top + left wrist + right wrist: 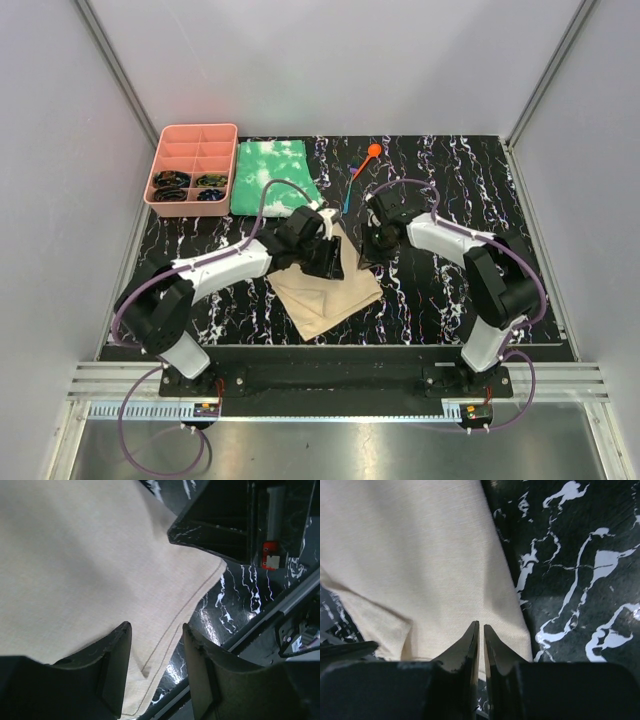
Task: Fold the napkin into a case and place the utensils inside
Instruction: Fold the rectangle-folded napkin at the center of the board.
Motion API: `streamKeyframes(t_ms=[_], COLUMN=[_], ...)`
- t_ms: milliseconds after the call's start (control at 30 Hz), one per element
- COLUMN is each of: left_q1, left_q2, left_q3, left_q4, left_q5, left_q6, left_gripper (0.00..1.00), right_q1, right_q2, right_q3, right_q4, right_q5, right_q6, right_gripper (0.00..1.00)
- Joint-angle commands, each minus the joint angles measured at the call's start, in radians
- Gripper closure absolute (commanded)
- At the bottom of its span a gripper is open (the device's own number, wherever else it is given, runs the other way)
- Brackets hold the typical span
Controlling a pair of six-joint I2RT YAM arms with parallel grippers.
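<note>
So the right gripper point(479, 625) has its fingers squeezed nearly together, holding nothing, with the tips over the flat napkin. The cloth spreads out ahead of them. The left gripper point(156, 627) is spread, with the napkin hem lying between its fingers. Farther out past the right gripper, off the cloth, are the orange spoon point(374, 151) and blue utensil point(348, 195).

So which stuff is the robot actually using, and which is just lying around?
For the job: napkin, orange spoon, blue utensil.
Just lying about: green-and-white cloth, pink tray holding small dark bits.
</note>
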Motion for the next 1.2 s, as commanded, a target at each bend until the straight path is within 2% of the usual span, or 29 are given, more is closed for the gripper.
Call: streamKeyframes(t_ms=[0,100,267,467,733,833,1000,1067,1167], left_q1=[-0.039,-0.058,-0.059,-0.078,-0.116,-0.150,-0.210,-0.233,-0.242], left_q2=[0.038,0.058,0.078,0.080,0.047,-0.041,-0.235,-0.340,-0.471], left_q3=[0.046,0.037,-0.003,-0.039,-0.054,-0.116,-0.264,-0.299,-0.277], left_q4=[-0.007,-0.009,-0.018,-0.076,-0.190,-0.231,-0.253,-0.276,-0.282], left_q5=[0.013,0.039,0.078,0.007,-0.123,-0.201,-0.215,-0.229,-0.287], left_q6=[0.049,0.050,0.036,0.032,0.033,-0.022,-0.195,-0.255,-0.257], left_gripper=[0.52,0.55,0.65,0.76,0.77,0.78,0.77,0.71,0.59], right_q1=[0.003,0.006,0.004,0.004,0.004,0.004,0.004,0.004,0.003], right_q2=[-0.092,-0.124,-0.108,-0.043,0.008,0.028,0.057,0.055,0.023], right_q3=[-0.001,-0.036,-0.067,-0.082,-0.055,-0.041,-0.016,-0.004,0.002], right_q4=[-0.004,0.045,0.079,0.089,0.051,0.025,-0.012,-0.021,-0.032], right_q5=[-0.063,-0.115,-0.167,-0.161,-0.103,-0.068,-0.028,-0.026,-0.022], right_q6=[0.021,0.058,0.079,0.061,0.012,-0.011,-0.050,-0.057,-0.056], right_gripper=[0.84,0.84,0.86,0.90,0.91,0.91,0.92,0.93,0.93])
